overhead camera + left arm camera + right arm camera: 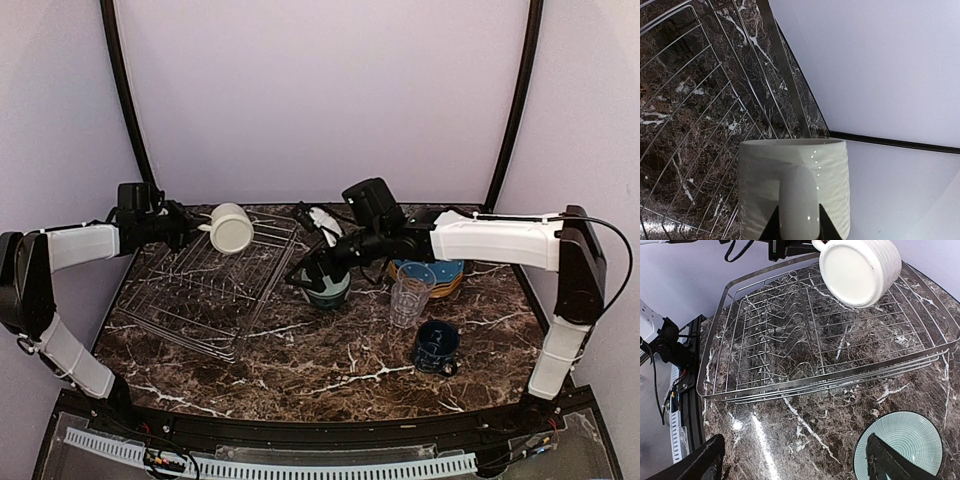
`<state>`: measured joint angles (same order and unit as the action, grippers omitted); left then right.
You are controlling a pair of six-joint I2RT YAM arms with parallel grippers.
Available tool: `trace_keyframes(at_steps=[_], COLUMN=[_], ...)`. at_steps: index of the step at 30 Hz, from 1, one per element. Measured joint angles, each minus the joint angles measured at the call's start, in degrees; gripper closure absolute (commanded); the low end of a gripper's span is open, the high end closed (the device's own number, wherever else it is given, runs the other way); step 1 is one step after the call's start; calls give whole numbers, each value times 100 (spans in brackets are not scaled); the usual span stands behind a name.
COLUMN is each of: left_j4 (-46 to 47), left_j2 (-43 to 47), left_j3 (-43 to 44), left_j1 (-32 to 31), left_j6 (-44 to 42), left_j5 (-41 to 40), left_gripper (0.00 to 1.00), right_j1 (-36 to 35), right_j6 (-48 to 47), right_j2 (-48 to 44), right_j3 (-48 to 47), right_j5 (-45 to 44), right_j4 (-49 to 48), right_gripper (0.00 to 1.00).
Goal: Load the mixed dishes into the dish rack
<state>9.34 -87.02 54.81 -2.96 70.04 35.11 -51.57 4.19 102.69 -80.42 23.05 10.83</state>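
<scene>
step (judged): set the cream mug (230,230) down in the dish rack (790,385)
left claw (196,228): narrow, pinched on the mug's handle, mug carried side-on
mug position: in the air over the rack's far side, clear of the wires
mug axis: long axis tipped well off upright, close to level; one flat round face is turned near-right and down. It looks like the base, but I can't be sure from these views
right claw (795,440): wide, holding nothing, hanging over the pale-teal bowl (897,445) just right of the rack
waiting on the surface (320,370): clear ribbed glass (408,298), dark blue mug (436,347) and the plate stack (440,272), all right of the rack
how to do it well: roll the wrist until the mug's axis is upright, mouth down. Lower onto flat grid beside the raised wire loops (785,340), leaving those for plates. Release only once the rim sits on the wires
risk: a handle-only grip may let the mug swing, so go slow
</scene>
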Motion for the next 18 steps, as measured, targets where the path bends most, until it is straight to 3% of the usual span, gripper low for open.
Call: trace_keyframes(at_steps=[11,18], left_j4=[608,-365], left_j2=[-57,-212], left_j3=[-481,280], left_j1=[0,-4], left_j6=[691,-350], left_j5=[149,92], left_gripper=[99,99], right_j1=[0,0], right_j6=[125,170], right_j2=[197,236], right_j3=[-273,-278], right_j5=[-111,-212], right_j4=[57,120], right_gripper=[5,5])
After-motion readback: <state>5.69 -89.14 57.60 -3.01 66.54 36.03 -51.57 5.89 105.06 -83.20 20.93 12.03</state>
